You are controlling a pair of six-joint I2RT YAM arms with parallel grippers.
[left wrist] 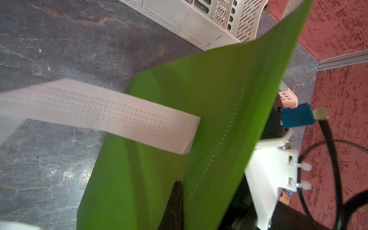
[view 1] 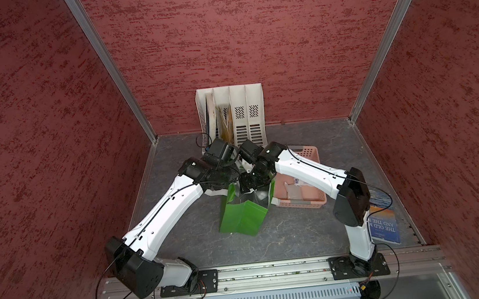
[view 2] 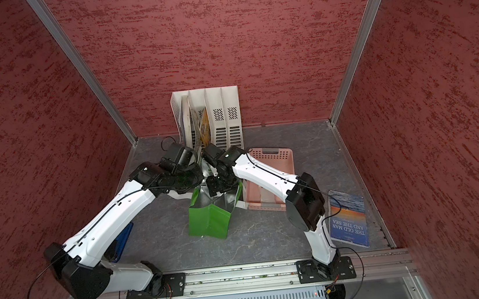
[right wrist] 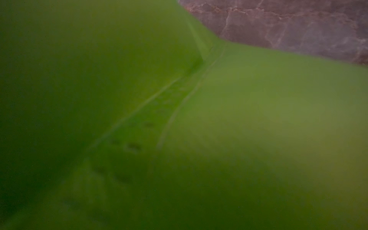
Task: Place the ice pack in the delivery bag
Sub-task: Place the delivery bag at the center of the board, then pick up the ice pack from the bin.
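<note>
Red, rough-textured walls (view 1: 31,117) box in a dark grey marbled tabletop (view 1: 301,234), with a white file rack (view 1: 240,110) at the back. Far left, a blue object (view 2: 124,238) under the left arm shows in a top view. The left gripper (left wrist: 177,201) is clenched on the rim of the delivery bag (view 1: 242,216), which stands mid-table, green and foil-lined. The left wrist view shows its white strap (left wrist: 119,115). The right gripper (view 1: 251,182) is down in the bag's mouth. Its wrist view gives only blurred green, so I cannot tell its grip. The ice pack I cannot pick out. Just right of the bag sits a pink basket (view 1: 308,152), and farthest right a book (view 2: 349,220), "THE OLD MAN AND THE SEA".
</note>
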